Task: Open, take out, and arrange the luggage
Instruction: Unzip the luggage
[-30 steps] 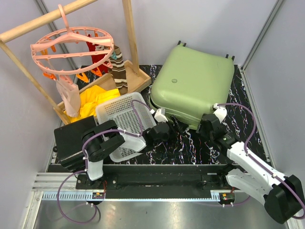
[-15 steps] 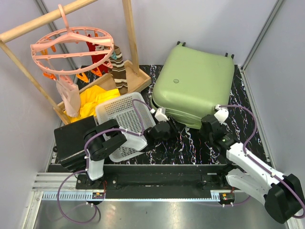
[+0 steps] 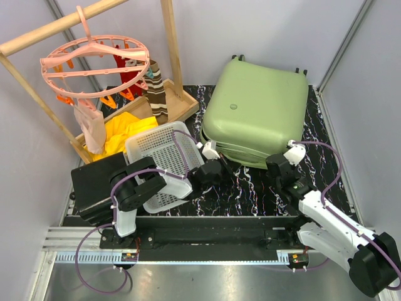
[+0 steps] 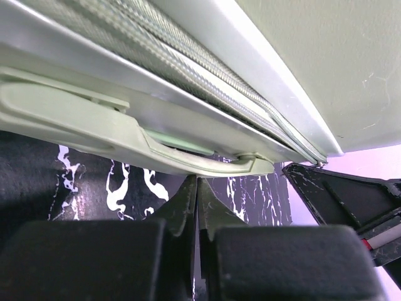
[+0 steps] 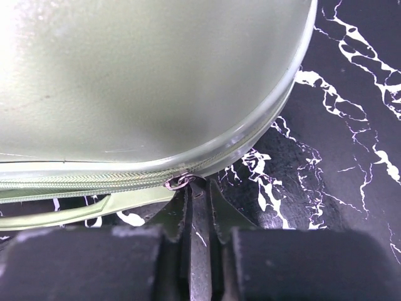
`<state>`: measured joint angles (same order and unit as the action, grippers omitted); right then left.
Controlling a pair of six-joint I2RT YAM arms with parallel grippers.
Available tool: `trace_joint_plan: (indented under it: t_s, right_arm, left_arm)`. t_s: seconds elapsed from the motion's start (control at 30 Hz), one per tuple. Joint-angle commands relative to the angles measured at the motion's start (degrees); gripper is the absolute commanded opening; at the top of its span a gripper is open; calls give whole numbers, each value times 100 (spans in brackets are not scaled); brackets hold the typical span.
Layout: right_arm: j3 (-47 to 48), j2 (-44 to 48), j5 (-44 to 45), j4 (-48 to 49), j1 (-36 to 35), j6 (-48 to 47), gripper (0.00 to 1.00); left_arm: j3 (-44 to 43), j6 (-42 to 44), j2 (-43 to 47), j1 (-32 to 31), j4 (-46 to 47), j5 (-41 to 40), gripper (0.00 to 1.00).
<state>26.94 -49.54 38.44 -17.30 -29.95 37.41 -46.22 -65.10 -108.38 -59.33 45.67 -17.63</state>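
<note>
The light-green luggage (image 3: 257,113) lies flat and closed on the black marbled table, at the back right. My left gripper (image 3: 220,164) is at its near left edge. In the left wrist view it (image 4: 196,182) is shut with nothing between its fingers, the tips just under the luggage's green side handle (image 4: 188,160). My right gripper (image 3: 270,164) is at the near right corner. In the right wrist view it (image 5: 198,188) is shut on the dark zipper pull (image 5: 199,219), which hangs from the metal slider ring (image 5: 178,182) on the zipped seam.
A white perforated basket (image 3: 164,157) sits behind and under my left arm, and a black boxy case (image 3: 94,185) left of it. Behind them stand a wooden rack (image 3: 172,50) with a pink clip hanger (image 3: 94,63), a yellow cloth (image 3: 125,132) and a striped sock (image 3: 156,91). Walls close in on the back and right.
Both grippers have gone from open to shut, the right one onto the zipper pull. The right wrist has drifted slightly right along the luggage's near edge.
</note>
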Motion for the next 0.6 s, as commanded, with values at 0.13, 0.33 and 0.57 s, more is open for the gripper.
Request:
trace_joint_plan:
  t_s: [0.13, 0.33, 0.57]
  right_arm:
    - [136, 94, 999, 403, 69, -120, 0]
    - [215, 111, 1324, 333, 130, -330, 0]
    - [189, 146, 1307, 289, 490, -375, 0]
  left_arm:
    - [166, 279, 194, 334, 337, -391, 0]
    - [148, 287, 168, 501, 399, -329, 0]
    - [-36, 235, 10, 782, 381, -92, 0]
